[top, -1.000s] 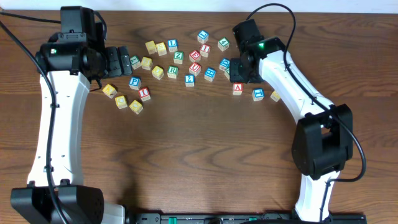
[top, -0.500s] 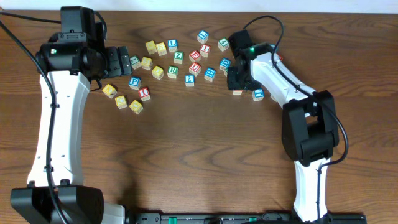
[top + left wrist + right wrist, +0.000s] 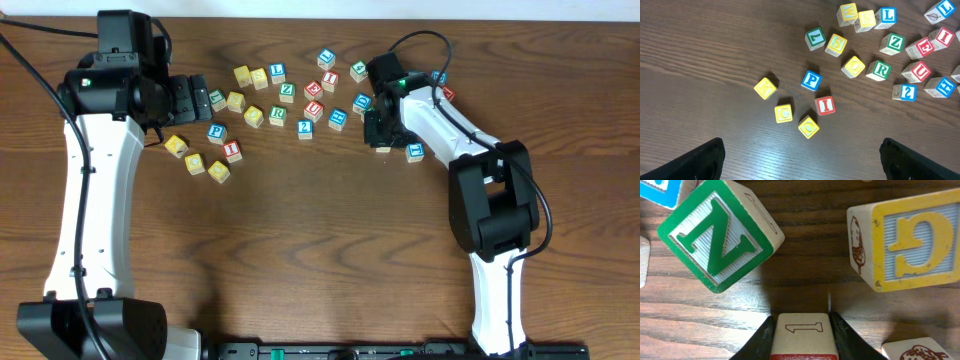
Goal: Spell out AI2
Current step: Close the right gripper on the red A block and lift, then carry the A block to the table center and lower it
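Note:
The red A block (image 3: 801,335) sits between my right gripper's (image 3: 801,339) jaws, which press both its sides on the table. In the overhead view my right gripper (image 3: 381,132) covers it; only a wooden edge (image 3: 382,149) shows. The blue 2 block (image 3: 305,128) lies left of it, also in the left wrist view (image 3: 903,92). One red I block (image 3: 232,151) lies at the left (image 3: 825,105); another (image 3: 330,81) is in the back cluster. My left gripper (image 3: 205,98) is open and empty (image 3: 800,162), above the table behind the left blocks.
A green N block (image 3: 715,235) and a yellow block with a yellow letter (image 3: 917,240) stand just beyond the right fingers. A blue block (image 3: 415,152) lies right of the right gripper. Yellow cubes (image 3: 176,146) and several lettered blocks are scattered across the back.
My right gripper has come down over the A block, which was in plain sight before and is now covered. The left arm has not moved.

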Controlling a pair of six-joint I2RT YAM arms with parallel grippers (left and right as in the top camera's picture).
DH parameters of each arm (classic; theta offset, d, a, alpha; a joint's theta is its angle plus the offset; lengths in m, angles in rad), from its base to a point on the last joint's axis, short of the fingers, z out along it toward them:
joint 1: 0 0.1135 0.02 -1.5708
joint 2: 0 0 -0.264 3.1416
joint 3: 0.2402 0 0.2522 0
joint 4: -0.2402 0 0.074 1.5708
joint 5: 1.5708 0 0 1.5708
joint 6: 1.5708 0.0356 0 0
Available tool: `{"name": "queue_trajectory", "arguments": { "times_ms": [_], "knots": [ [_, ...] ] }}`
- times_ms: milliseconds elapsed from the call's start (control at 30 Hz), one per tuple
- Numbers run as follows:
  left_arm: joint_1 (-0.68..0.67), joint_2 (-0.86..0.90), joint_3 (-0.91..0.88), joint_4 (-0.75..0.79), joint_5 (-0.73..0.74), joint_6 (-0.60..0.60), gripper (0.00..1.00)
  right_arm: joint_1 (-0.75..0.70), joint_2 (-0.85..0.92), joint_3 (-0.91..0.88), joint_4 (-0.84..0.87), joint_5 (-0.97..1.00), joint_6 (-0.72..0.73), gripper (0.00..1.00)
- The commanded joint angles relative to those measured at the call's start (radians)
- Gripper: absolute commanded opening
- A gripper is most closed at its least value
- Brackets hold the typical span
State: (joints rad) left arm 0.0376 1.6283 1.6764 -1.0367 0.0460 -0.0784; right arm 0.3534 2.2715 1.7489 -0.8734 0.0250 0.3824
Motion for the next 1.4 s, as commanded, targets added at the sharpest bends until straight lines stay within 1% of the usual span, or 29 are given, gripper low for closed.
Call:
{"name": "queue_trajectory", "arguments": {
  "times_ms": [0, 100, 267, 400, 500, 600, 733, 867, 1200, 1367],
  "knots": [
    [0.003, 0.005, 0.022, -0.002, -0.01, -0.005, 0.97, -0.003, 0.01, 0.006, -0.004, -0.002, -0.006, 0.25],
    [0.003, 0.005, 0.022, -0.002, -0.01, -0.005, 0.98, -0.003, 0.01, 0.03, -0.024, -0.002, -0.006, 0.2],
    [0.003, 0.005, 0.022, -0.002, -0.01, -0.005, 0.98, 0.0, 0.01, 0.1, -0.1, -0.002, -0.006, 0.15],
    [0.003, 0.005, 0.022, -0.002, -0.01, -0.005, 0.98, 0.027, 0.01, 0.187, -0.192, -0.006, -0.007, 0.14],
    [0.003, 0.005, 0.022, -0.002, -0.01, -0.005, 0.98, 0.061, 0.01, 0.221, -0.216, -0.044, -0.024, 0.14],
    [0.003, 0.005, 0.022, -0.002, -0.01, -0.005, 0.98, 0.114, 0.01, 0.224, -0.203, -0.081, -0.023, 0.14],
    [0.003, 0.005, 0.022, -0.002, -0.01, -0.005, 0.98, 0.184, 0.011, 0.219, -0.165, -0.084, 0.0, 0.14],
    [0.003, 0.005, 0.022, -0.002, -0.01, -0.005, 0.98, 0.271, 0.02, 0.218, -0.116, -0.03, 0.11, 0.14],
    [0.003, 0.005, 0.022, -0.002, -0.01, -0.005, 0.98, 0.393, 0.079, 0.218, -0.054, 0.031, 0.296, 0.15],
    [0.003, 0.005, 0.022, -0.002, -0.01, -0.005, 0.98, 0.426, 0.099, 0.218, -0.012, 0.091, 0.311, 0.16]
  ]
}}
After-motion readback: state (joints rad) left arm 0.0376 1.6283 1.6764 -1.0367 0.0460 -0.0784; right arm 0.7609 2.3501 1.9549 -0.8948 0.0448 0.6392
